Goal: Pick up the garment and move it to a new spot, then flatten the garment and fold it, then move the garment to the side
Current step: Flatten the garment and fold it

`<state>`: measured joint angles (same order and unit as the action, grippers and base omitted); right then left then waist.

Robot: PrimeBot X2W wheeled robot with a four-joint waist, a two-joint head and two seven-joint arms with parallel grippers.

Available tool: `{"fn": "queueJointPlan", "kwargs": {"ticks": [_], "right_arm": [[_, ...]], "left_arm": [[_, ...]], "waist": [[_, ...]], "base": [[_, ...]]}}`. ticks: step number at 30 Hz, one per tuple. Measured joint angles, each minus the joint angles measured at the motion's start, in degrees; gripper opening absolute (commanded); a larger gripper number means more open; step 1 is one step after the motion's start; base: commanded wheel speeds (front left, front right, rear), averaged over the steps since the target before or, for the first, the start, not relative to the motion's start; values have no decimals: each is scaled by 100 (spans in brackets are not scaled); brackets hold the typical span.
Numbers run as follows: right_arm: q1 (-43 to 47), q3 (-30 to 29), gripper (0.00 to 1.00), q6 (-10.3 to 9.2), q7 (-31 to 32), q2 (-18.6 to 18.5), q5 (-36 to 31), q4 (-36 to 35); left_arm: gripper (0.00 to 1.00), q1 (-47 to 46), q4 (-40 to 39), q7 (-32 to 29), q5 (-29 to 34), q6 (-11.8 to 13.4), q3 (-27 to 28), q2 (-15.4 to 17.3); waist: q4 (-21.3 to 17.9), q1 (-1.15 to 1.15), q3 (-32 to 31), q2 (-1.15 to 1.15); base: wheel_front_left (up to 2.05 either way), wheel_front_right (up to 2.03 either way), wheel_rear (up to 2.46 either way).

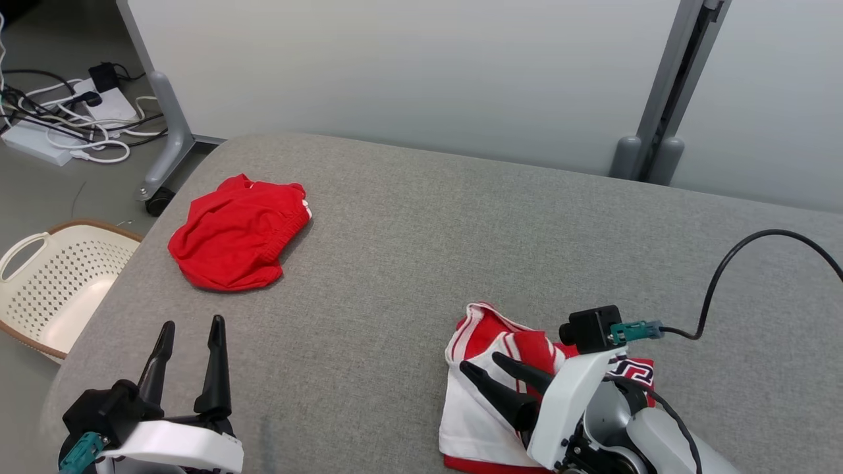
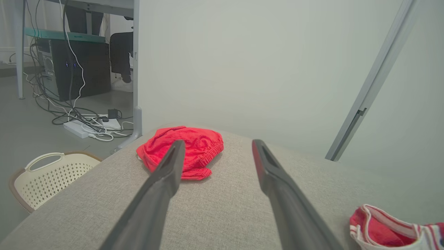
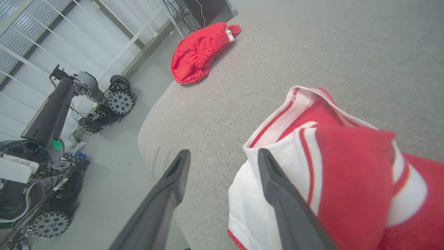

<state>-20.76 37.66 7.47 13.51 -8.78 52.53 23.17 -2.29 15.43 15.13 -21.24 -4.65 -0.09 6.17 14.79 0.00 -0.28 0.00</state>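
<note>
Head view: dark lettering (image 1: pixel 637 372) on garment (image 1: pixel 471 408), half hidden, cannot be read.

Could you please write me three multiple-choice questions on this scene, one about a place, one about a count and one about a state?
1. Where is the basket?
A. on the floor, left of the table
B. on the table
C. hanging from the wall

2. How many garments lie on the table?
A. one
B. two
C. three

3. How is the right gripper?
A. shut on a garment
B. shut on nothing
C. open

Answers:
1 A, it stands on the floor by the table's left edge.
2 B, there are red shorts and a red-and-white shirt.
3 C, its fingers stand apart with nothing between them.
</note>
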Motion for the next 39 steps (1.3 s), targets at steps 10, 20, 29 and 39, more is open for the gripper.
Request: {"fn": "queueJointPlan", "kwargs": {"ticks": [10,20,29,39], "right_arm": [[-7,31,100,0,-343,-441,243,-1066],[514,-1002,100,1,-556,-1022,-424,-1254],[877,-1573,100,1,-460,-888,-1152,-995],[845,-1508,0,1,-286,-616,-1327,-761]], "left_arm": [[100,58,-42,-8,-48,19,-14,29],[100,64,-54,-7,-64,38,-68,37],[100,62,-54,-7,-98,43,-94,32],[100,14,24,-5,-140,24,-136,38]], "waist": [[-371,0,-36,0],[-702,0,-54,0],[-802,0,-22,0],[-639,0,-7,0]], "base": [[0,0,0],[0,0,0],[0,0,0],[0,0,0]]}}
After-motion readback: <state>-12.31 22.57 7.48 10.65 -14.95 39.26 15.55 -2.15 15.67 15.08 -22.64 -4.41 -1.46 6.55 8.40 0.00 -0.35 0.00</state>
